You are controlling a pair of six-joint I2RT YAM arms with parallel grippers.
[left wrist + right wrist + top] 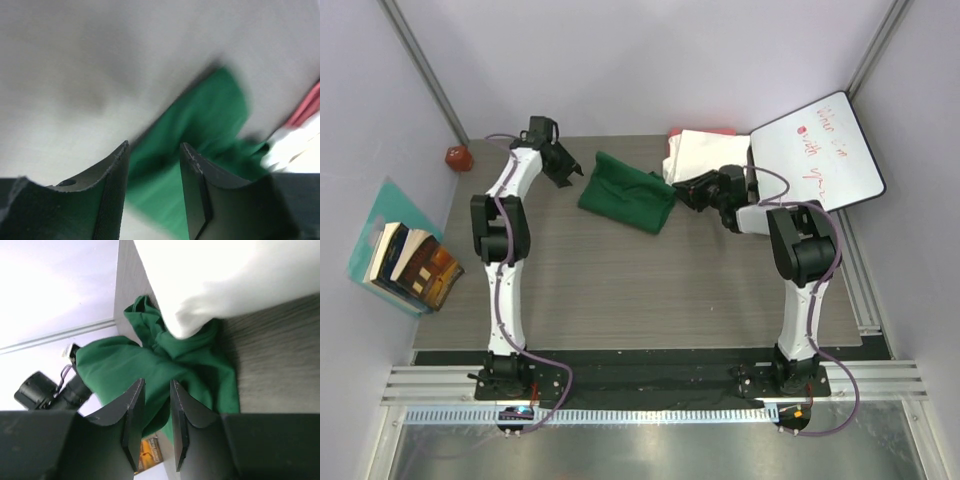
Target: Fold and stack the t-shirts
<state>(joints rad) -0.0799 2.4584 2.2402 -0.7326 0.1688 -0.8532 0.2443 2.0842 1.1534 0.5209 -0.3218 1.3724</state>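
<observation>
Green t-shirt (625,195): bunched on worktop (640,290) beside cream bundle (705,150), unfolded. Your left end effector (568,172) and right end effector (682,190): jaws apart, empty, flanking it, likely for spreading.

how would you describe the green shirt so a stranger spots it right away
Look at the far half of the grey table, roughly central. The dark green t-shirt lies there in a loose bundle, its right end beside the cream-white folded shirt. It is the only green cloth in the scene.
</observation>
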